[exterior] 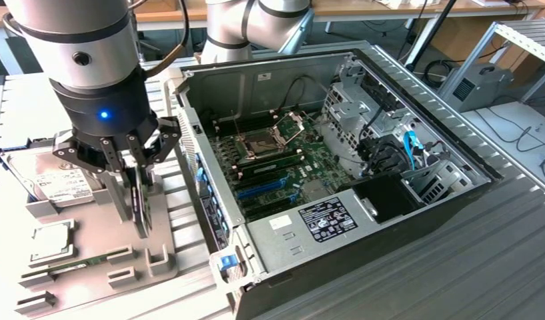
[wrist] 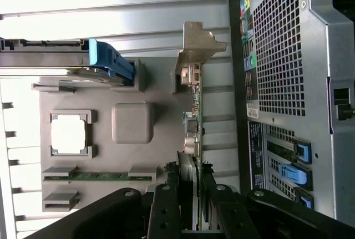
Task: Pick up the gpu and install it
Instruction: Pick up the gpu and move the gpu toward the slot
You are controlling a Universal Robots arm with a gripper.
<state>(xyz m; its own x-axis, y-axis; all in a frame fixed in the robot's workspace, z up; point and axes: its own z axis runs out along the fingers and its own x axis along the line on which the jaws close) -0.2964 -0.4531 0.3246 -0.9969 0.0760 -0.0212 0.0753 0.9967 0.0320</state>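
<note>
1. Gpu (exterior: 141,203) stands on edge in the gray holder (exterior: 94,267), directly under the gripper (wrist: 192,181), whose fingers pinch it.
2. Best lifted straight and square, clearing the slot walls.
3. Computer case (exterior: 245,87) sits just beside the gripper, on the exterior view's right.

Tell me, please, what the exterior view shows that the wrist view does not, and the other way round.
Exterior view: the open inside of the computer case, with the motherboard and its CPU socket. Wrist view: the back of that case, with a perforated grille and blue slot latches. Both: the end effector at the gpu, which stands on edge in the gray holder, and the hard drive.
</note>
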